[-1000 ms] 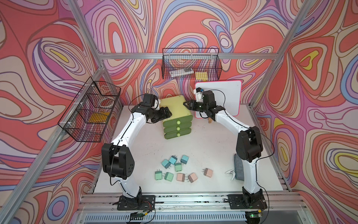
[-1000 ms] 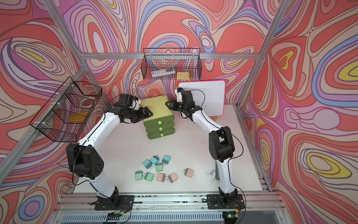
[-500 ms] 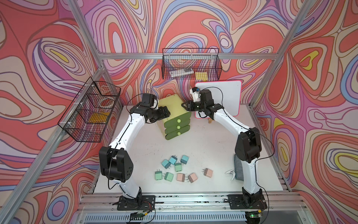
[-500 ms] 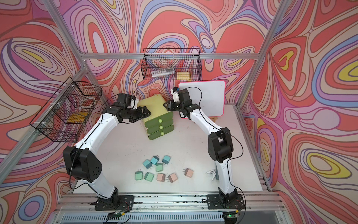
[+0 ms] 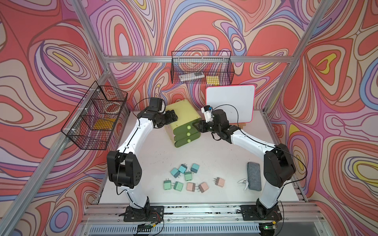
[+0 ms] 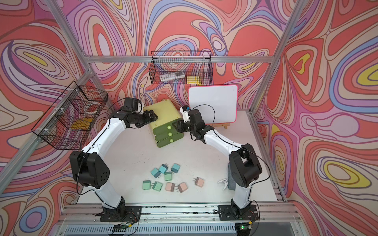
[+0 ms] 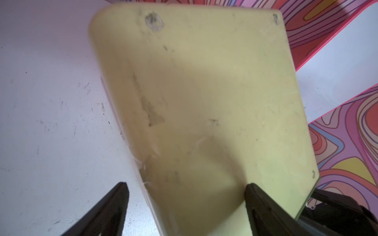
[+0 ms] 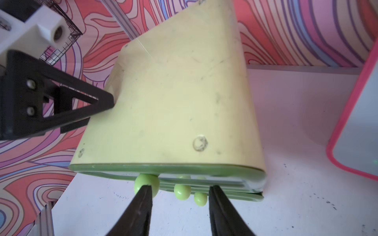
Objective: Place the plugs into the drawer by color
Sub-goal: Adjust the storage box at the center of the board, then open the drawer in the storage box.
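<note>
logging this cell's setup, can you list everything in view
drawer chest: 1, lime-yellow with three olive drawers, back middle of table
teal-blue plugs: 3, teal-blue, front of table, clustered
mint green plugs: 3, mint green, front, beside the teal ones
pinkish-beige plugs: 3, pinkish-beige, front, towards the right arm
white clip: 1, white, by the right arm's base
grey eraser: 1, grey, next to the clip
whiteboard: 1, white with pink rim, propped at the back
wire baskets: 2, black, back wall and side wall, contents too small to tell
table: 1, white
left gripper: 1, black, open, over the chest's top
right gripper: 1, black, open, at the chest's front
</note>
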